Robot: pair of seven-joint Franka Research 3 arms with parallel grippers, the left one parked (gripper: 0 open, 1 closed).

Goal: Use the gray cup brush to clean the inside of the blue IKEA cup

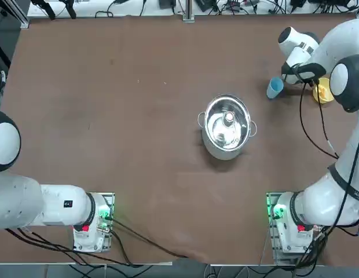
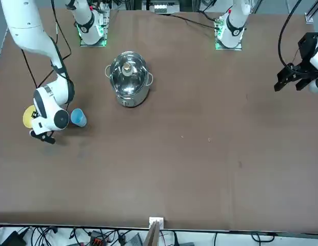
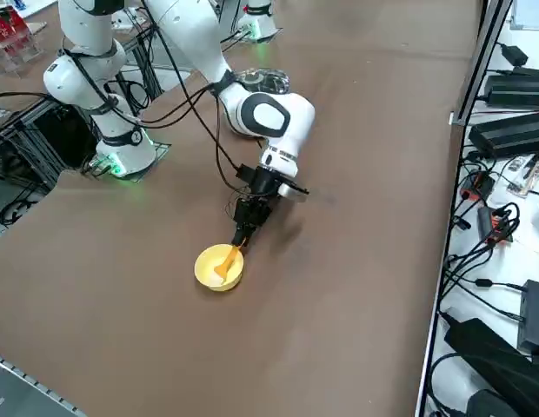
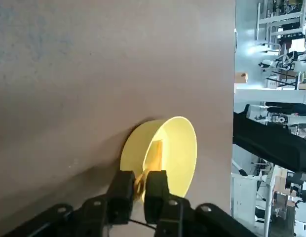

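The gray cup brush (image 4: 155, 157) leans inside the yellow bowl (image 4: 180, 148), its orange handle clasped by the right gripper (image 4: 140, 190) above the bowl; the blue IKEA cup (image 1: 274, 88) lies near the bowl.

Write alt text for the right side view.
The robot's right gripper reaches down at the yellow bowl, its jaws at the orange handle of a brush that sits in the bowl. Behind the arm, a steel pot's lid shows.
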